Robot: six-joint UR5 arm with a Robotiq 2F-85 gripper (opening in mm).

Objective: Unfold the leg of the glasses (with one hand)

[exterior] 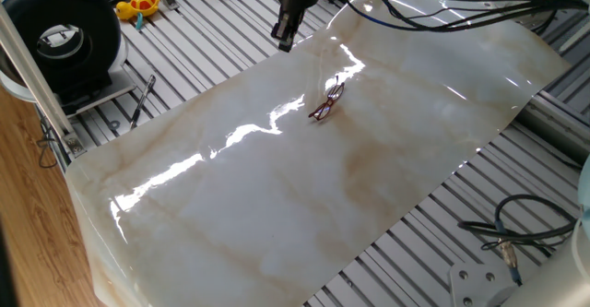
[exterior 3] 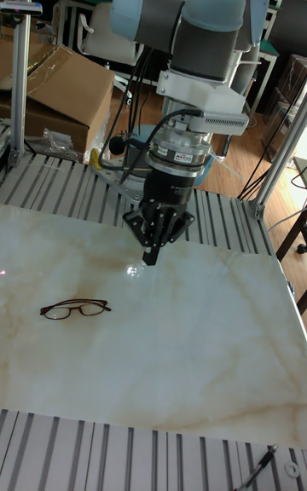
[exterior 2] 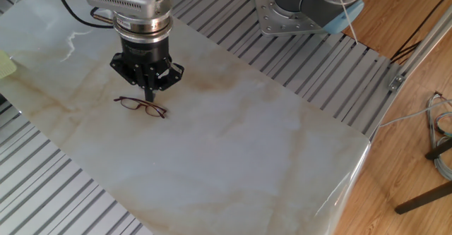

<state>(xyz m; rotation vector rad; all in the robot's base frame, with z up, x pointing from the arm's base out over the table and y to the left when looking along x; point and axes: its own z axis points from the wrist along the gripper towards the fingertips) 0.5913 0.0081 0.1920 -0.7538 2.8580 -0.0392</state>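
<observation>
The glasses are small, with thin dark reddish rims, and lie flat on the marble sheet. They also show in the other fixed view as the glasses and in the tall view as the glasses, with both arms folded behind the lenses as far as I can tell. My gripper hangs above the sheet's far edge. In the other fixed view the gripper points straight down just behind the frame, apart from it. Its fingers meet in a point with nothing between them.
A black round device stands at the left, with a dark pen-like tool on the slatted table beside it. A yellow toy lies at the back. Cables lie at the lower right. The arm's base stands in front of the sheet.
</observation>
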